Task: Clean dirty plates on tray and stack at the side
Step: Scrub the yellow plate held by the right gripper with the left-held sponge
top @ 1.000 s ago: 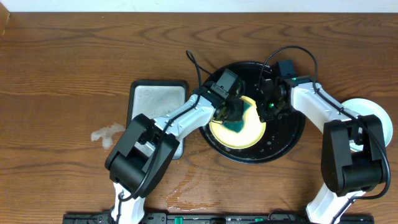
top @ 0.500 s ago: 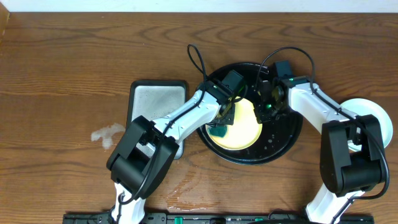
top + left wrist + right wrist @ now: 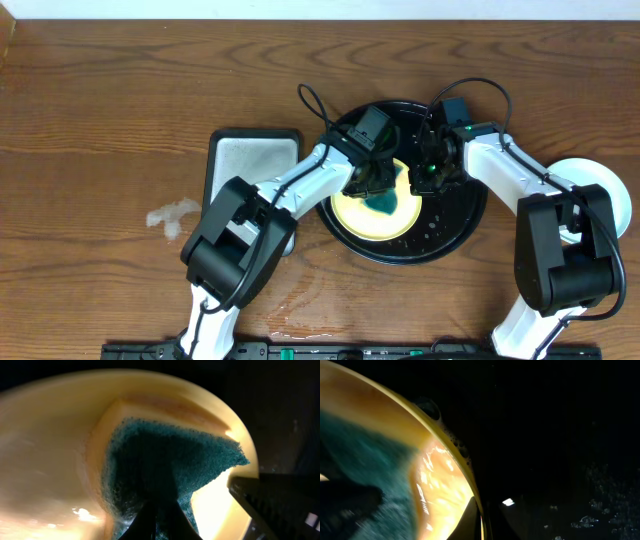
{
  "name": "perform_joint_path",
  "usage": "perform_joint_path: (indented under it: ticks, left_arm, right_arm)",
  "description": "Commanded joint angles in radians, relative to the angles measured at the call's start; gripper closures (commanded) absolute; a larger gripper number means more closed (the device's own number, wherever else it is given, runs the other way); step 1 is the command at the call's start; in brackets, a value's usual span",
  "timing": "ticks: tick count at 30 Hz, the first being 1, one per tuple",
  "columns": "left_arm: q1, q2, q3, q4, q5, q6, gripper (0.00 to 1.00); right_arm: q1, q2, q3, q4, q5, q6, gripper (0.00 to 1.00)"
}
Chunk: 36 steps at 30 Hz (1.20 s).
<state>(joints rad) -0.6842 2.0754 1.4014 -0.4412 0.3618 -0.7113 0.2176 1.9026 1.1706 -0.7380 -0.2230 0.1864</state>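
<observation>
A pale yellow plate (image 3: 388,212) lies in the round black tray (image 3: 455,225). My left gripper (image 3: 375,185) is shut on a green sponge (image 3: 382,203) and presses it on the plate; the sponge fills the middle of the left wrist view (image 3: 165,467). My right gripper (image 3: 428,178) is shut on the plate's right rim, with one finger on each side of the rim in the right wrist view (image 3: 480,520). A white plate (image 3: 600,185) lies on the wooden tabletop at the far right, partly hidden by my right arm. No third plate shows.
A rectangular silver-grey metal tray (image 3: 250,170) lies left of the black tray, partly under my left arm. A wet smear (image 3: 172,215) marks the wood at the left. Water drops (image 3: 600,510) dot the black tray's floor.
My left gripper swept the sponge to the plate's left edge and back to its middle. The right gripper stayed on the rim.
</observation>
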Motion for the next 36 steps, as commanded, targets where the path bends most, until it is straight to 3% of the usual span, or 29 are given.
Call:
perform_joint_path:
  ticks: [1, 9, 15, 22, 30, 33, 36]
  left_arm:
    - [-0.071, 0.068, -0.016, -0.013, 0.125, -0.035, 0.93]
    - [-0.082, 0.068, -0.016, -0.101, 0.099, -0.061, 0.93]
    - [-0.005, 0.065, -0.016, -0.188, -0.145, -0.032, 0.93]
    - [0.103, 0.034, 0.012, -0.195, -0.383, 0.130, 0.92]
    - [0.085, 0.034, 0.025, -0.252, -0.702, 0.311, 0.92]
    - [0.054, 0.034, 0.025, -0.259, -0.708, 0.314, 0.93]
    - [0.016, 0.034, 0.025, -0.228, -0.578, 0.306, 0.93]
  right_arm:
    - [-0.001, 0.013, -0.013, 0.005, 0.058, 0.072, 0.99]
    - [-0.001, 0.013, -0.013, 0.005, 0.058, 0.090, 0.99]
    - [-0.001, 0.013, -0.013, 0.004, 0.058, 0.090, 0.99]
    - [-0.001, 0.013, -0.013, 0.004, 0.058, 0.090, 0.99]
    - [-0.001, 0.013, -0.013, 0.002, 0.062, 0.090, 0.99]
    - [-0.001, 0.013, -0.013, -0.002, 0.063, 0.090, 0.99]
    - [-0.001, 0.013, -0.013, -0.004, 0.063, 0.090, 0.99]
